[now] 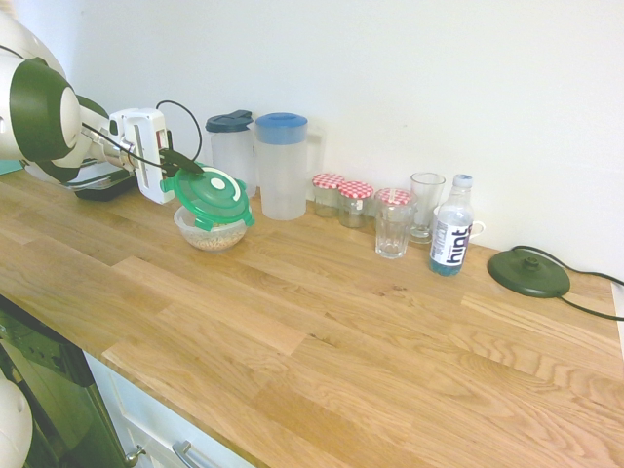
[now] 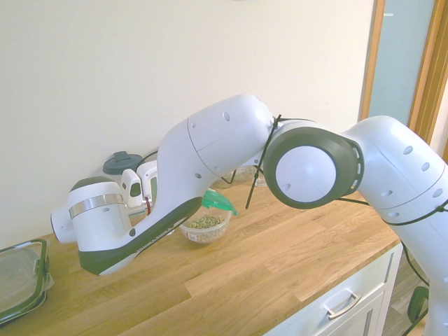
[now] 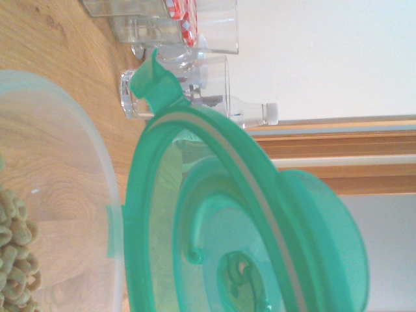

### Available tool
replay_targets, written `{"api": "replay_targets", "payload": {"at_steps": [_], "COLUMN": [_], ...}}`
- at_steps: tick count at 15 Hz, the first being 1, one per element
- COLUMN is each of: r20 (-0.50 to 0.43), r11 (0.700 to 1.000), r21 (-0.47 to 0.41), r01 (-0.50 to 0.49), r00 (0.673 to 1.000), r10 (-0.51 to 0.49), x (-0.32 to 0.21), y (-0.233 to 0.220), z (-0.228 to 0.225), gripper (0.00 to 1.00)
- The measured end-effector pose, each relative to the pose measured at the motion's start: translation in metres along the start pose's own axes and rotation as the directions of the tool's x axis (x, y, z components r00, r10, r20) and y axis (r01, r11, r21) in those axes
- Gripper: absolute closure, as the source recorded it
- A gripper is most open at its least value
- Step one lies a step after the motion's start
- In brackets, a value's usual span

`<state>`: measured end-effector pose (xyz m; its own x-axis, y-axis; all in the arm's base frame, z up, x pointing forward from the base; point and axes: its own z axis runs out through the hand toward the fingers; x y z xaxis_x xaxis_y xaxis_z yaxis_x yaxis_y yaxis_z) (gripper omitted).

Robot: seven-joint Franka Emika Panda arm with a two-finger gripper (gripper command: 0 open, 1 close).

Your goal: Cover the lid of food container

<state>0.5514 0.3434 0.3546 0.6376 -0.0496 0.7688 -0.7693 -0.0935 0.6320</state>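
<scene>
Lettering reading "hint" marks the water bottle [image 1: 451, 234] in our first exterior view, where the gripper [image 1: 177, 168] clamps the lid [image 1: 211, 198], tilted over the food container [image 1: 212, 232]. Second exterior view: our arm hides the grip (container [image 2: 205, 227] visible). Wrist view: lid's [image 3: 247, 253] underside.

Two pitchers [image 1: 281, 166], three checked-lid jars [image 1: 355, 203], two glasses [image 1: 393, 223], one bottle [image 1: 451, 226].
</scene>
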Motion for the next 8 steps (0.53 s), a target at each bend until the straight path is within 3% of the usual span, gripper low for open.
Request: {"api": "replay_targets", "payload": {"at_steps": [5,8], "r20": [-0.002,0.007], "r11": [1.000,0.996], "r21": [0.027,0.092], "r01": [0.007,0.021], "r00": [1.000,1.000], "r10": [-0.007,-0.022], "x": [-0.004,-0.011], "y": [0.002,0.007], "z": [-0.010,-0.031], "gripper": [0.00,0.00]}}
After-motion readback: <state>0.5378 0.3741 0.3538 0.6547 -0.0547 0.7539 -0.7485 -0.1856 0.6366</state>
